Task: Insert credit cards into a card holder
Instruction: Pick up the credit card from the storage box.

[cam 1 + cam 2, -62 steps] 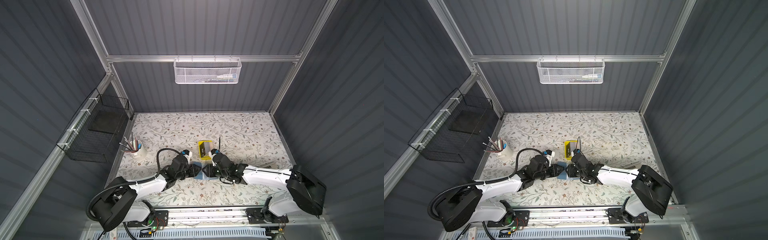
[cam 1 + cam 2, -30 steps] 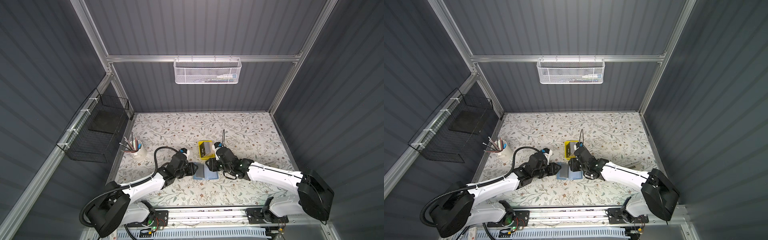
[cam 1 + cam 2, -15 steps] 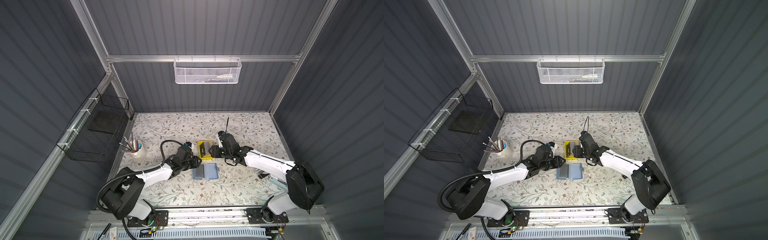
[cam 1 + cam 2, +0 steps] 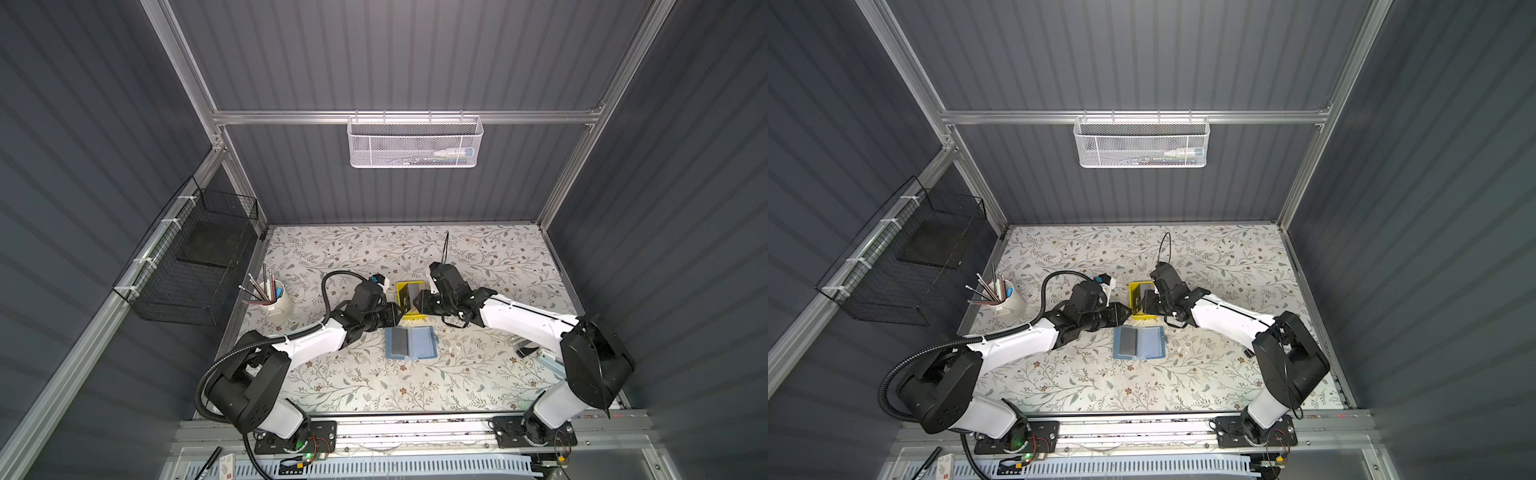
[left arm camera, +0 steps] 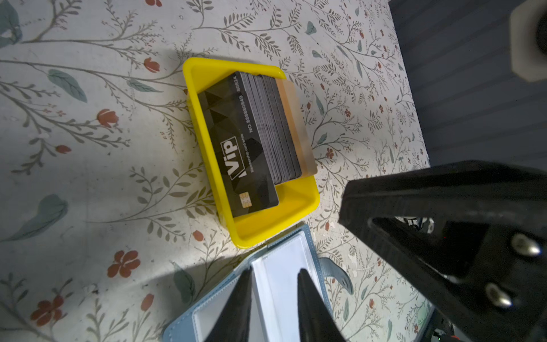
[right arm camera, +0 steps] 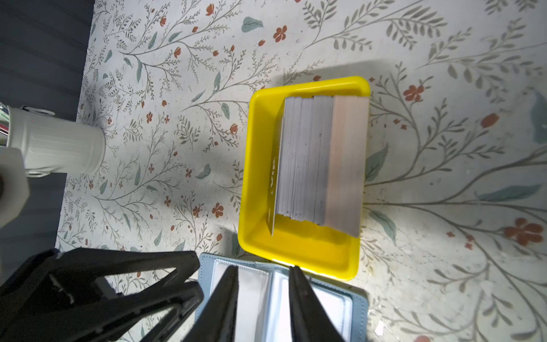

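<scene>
The blue card holder [image 4: 410,341] [image 4: 1139,341] lies spread open and flat on the flowered table, clear sleeves up. Just behind it stands a yellow tray [image 4: 401,293] [image 5: 266,231] with a stack of black "VIP" credit cards [image 5: 251,142] [image 6: 307,160] on edge. My left gripper [image 4: 399,311] [image 5: 274,271] hovers at the tray's left side, and its jaws stand apart with nothing between them. My right gripper [image 4: 417,300] [image 6: 263,268] hovers at the tray's right side, also open and holding nothing. Both wrist views look past the fingertips onto the card holder [image 5: 278,257] [image 6: 340,305] below.
A white cup of pens [image 4: 276,305] [image 6: 56,148] stands at the table's left edge. A black wire basket [image 4: 195,270] hangs on the left wall and a white mesh basket [image 4: 413,143] on the back rail. Small items [image 4: 528,347] lie by the right edge.
Both grippers have left the card holder, which now lies open on the table, and have moved back to either side of the yellow tray.
</scene>
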Available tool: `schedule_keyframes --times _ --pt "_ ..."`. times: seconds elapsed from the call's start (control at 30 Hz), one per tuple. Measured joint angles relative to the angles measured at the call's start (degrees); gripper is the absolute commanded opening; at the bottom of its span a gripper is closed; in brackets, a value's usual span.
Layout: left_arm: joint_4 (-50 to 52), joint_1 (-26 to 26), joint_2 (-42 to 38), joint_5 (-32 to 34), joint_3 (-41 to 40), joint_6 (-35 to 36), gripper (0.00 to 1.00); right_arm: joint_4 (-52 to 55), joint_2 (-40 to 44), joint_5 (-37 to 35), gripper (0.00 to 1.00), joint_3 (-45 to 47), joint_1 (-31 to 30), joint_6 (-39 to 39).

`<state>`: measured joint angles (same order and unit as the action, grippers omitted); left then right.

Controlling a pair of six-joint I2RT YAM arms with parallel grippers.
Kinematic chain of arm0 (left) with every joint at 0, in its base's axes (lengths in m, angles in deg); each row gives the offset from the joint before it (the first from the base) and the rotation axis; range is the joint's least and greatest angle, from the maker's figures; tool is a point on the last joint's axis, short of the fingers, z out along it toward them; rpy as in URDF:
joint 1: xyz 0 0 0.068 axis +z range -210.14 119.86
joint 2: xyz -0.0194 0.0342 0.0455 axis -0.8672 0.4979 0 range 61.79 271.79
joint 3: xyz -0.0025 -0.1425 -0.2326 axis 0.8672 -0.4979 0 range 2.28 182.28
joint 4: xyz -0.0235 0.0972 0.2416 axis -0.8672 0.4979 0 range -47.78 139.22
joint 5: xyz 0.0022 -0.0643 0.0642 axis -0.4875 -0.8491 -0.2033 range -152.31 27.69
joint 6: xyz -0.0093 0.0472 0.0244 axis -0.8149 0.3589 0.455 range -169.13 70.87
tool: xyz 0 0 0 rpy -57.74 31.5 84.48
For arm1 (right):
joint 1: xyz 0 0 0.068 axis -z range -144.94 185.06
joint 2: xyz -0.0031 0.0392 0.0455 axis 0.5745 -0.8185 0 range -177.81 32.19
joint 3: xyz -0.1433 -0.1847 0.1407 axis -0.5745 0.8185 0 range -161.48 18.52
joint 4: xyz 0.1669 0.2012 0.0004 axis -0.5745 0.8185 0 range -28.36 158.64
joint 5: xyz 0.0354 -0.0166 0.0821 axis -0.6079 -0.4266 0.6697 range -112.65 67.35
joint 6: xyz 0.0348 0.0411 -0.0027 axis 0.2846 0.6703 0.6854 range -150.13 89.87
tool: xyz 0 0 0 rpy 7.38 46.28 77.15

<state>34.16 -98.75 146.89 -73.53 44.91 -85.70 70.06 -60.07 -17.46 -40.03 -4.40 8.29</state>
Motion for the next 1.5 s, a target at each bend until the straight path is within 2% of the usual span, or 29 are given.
schedule_keyframes --times 0.4,0.83,1.17,1.5 --pt "-2.8 1.6 -4.0 -4.8 -7.1 0.4 0.30 0.9 -4.0 -0.1 0.26 -2.2 -0.7 2.9" --pt "-7.9 3.6 -8.5 -5.6 -13.6 -1.9 0.30 2.1 -6.7 -0.6 0.24 -3.7 -1.2 4.0" --pt "-12.4 5.3 -9.8 -7.5 -17.3 -5.6 0.31 2.4 -7.8 -0.6 0.22 -5.1 -1.2 4.3" --pt "-13.2 5.3 -10.0 -8.6 -18.0 -6.6 0.31 2.6 -9.5 -0.6 0.20 -5.7 -1.2 4.5"
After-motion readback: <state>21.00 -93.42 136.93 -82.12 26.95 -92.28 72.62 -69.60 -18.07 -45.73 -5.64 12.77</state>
